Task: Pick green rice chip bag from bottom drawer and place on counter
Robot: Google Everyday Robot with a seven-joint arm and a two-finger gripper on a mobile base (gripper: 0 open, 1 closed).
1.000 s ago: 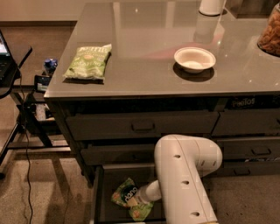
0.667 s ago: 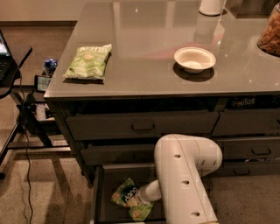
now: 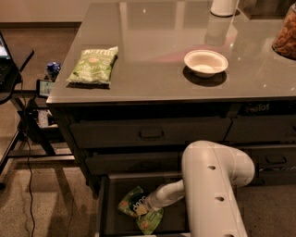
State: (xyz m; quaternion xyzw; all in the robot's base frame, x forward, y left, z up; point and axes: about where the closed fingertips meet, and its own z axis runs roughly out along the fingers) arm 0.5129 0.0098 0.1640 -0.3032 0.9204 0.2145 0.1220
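One wide, glossy grey counter (image 3: 152, 74) atop the dark cabinet, bearing four things. One bulky white arm (image 3: 212, 194) in front, hiding part of the cabinet and reaching down into the one open bottom drawer (image 3: 105, 203). Two shallower drawer fronts shut above it. One black side table (image 3: 14, 76) off to the left. On the counter's left, one pale green bag (image 3: 92, 65) lettered "kettle" along its top; near the middle, one white bowl (image 3: 206, 62); at the far edge, one white cylinder (image 3: 224, 7), cropped; at the right edge, one container of brown snacks (image 3: 286, 34). In the drawer, one green rice chip bag (image 3: 129, 202), crumpled, dark round logo up, lettering unreadable. Gripper (image 3: 141, 209) right at that logo; cannot tell whether gripping. One blue can (image 3: 53, 70) beside the side table. One small unreadable label (image 3: 256, 109) on the cabinet's upper right.
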